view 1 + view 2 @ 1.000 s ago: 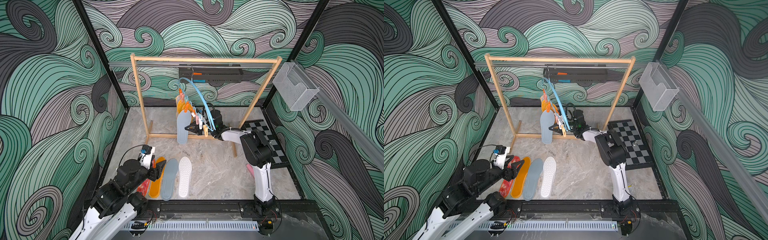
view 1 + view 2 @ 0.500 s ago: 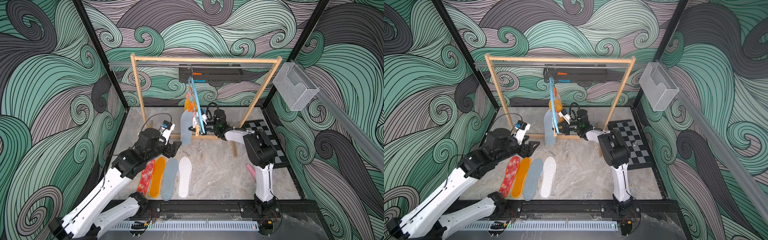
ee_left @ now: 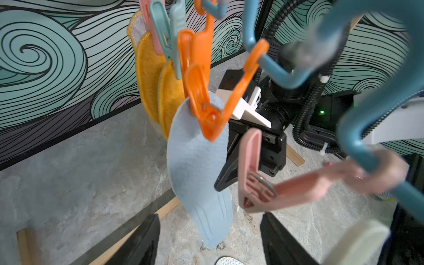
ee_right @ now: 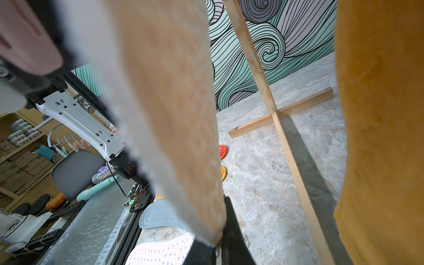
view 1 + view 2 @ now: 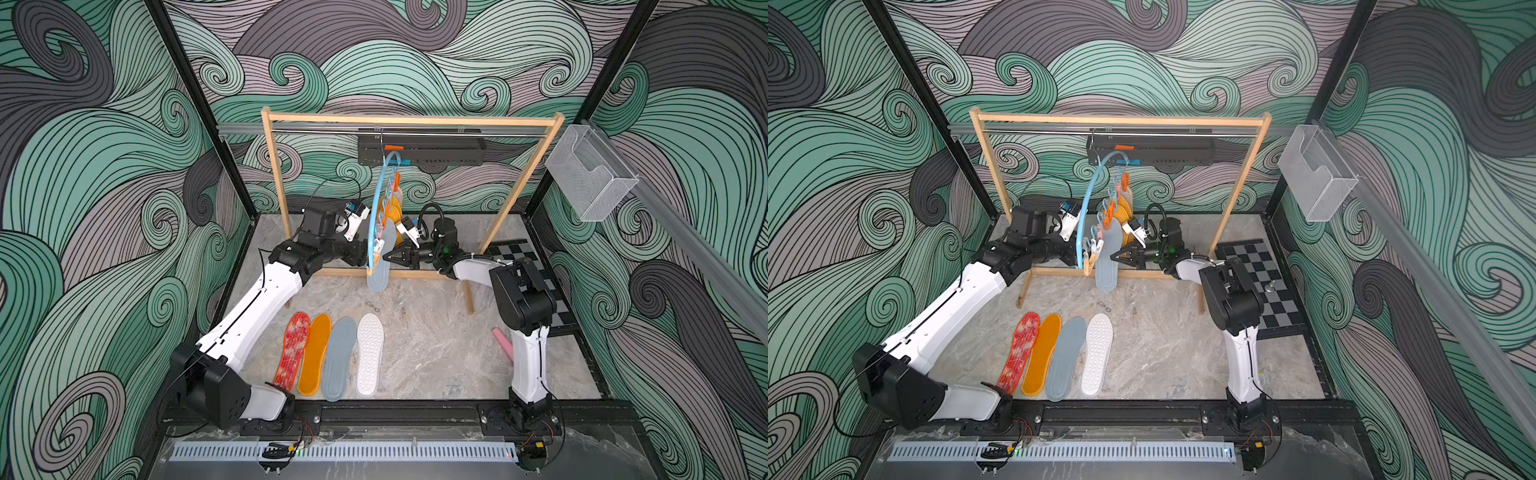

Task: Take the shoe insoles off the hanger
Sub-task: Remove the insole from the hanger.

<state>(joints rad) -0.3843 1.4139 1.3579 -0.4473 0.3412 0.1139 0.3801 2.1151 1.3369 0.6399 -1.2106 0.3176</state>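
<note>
My left claw [image 3: 210,215] has its fingers apart, just beside the blue hanger [image 5: 372,216]. My right claw [image 5: 386,257] is squeezed together, its tip touching a grey-blue insole [image 5: 380,270] that hangs there. Four more insoles [image 5: 338,357] lie on the floor [image 5: 415,332].

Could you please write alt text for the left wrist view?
A grey-blue insole hangs from an orange clip on the light blue hanger, its edge pinched by the right gripper. Orange insoles hang behind it.
</note>
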